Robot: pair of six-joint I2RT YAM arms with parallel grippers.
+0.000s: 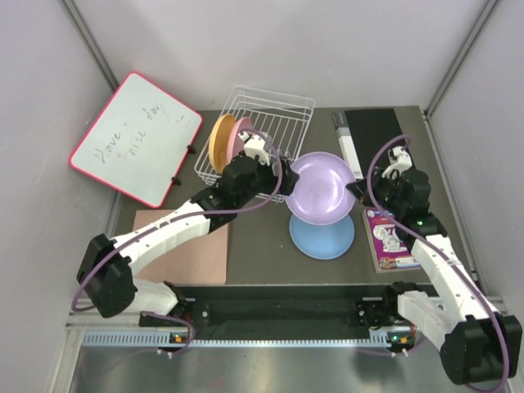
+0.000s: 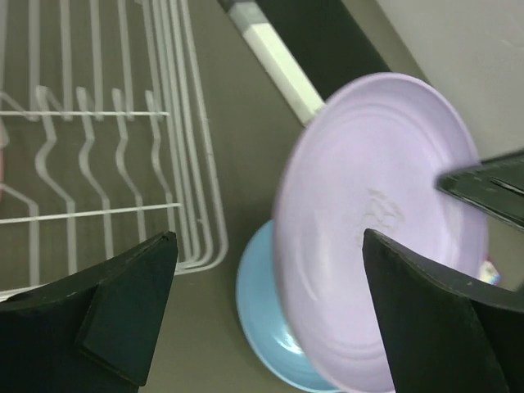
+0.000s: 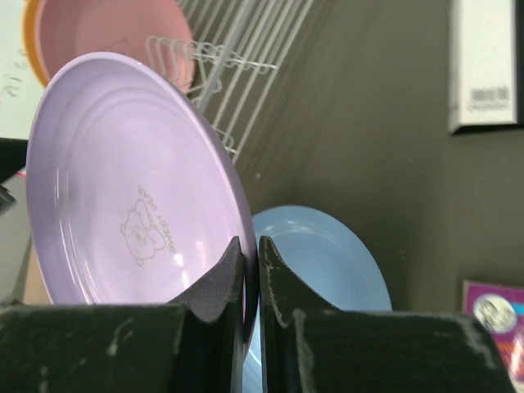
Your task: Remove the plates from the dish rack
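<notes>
The right claw (image 3: 250, 246) is pinching the rim of the purple plate (image 1: 322, 187), holding it tilted over the blue plate (image 1: 323, 237), which is lying flat near the middle of the table (image 1: 262, 246). The left claw (image 2: 268, 237) is hanging spread wide at the purple plate's other side. The orange plate (image 1: 221, 141) and pink plate (image 1: 239, 131) are standing in the rack (image 1: 278, 110) by the table's far edge.

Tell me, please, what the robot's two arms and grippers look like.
Both the left arm and right arm have white links, black joints and looping purple cables. The left gripper and right gripper have matte black, wedge-shaped fingers, scuffed on the right.
</notes>
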